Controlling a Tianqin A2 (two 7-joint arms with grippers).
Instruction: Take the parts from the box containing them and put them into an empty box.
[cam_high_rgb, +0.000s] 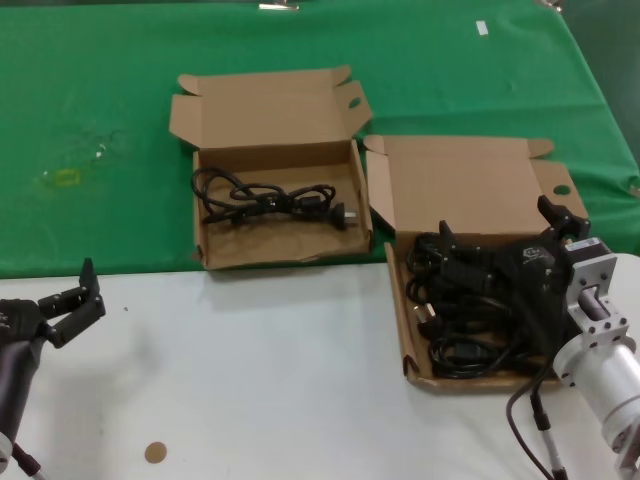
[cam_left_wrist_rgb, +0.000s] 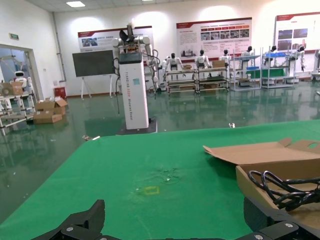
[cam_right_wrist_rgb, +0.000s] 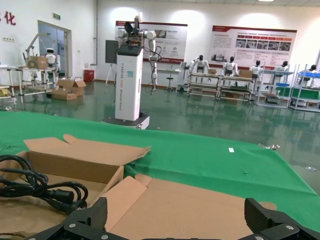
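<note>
There are two brown cardboard boxes on the table, both with their lids flipped back. The box in the upper middle of the head view (cam_high_rgb: 215, 255) has one black cord (cam_high_rgb: 270, 200) lying flat inside it. The box at the right (cam_high_rgb: 408, 345) holds a tangled heap of black cords (cam_high_rgb: 465, 335); how many are in the heap is hard to count.

There are two grippers. The right gripper (cam_high_rgb: 505, 235) is at the right of the head view, down over the heap box, right above the pile of cords. Its two fingers are spread wide apart, one near the back left of the box and one by the box's right side. It holds nothing, and whether it touches the cords cannot be told.

The left gripper (cam_high_rgb: 82, 300) waits at the lower left of the head view, over the white table (cam_high_rgb: 250, 380), well apart from both boxes. Its fingers are open too and hold nothing.
</note>
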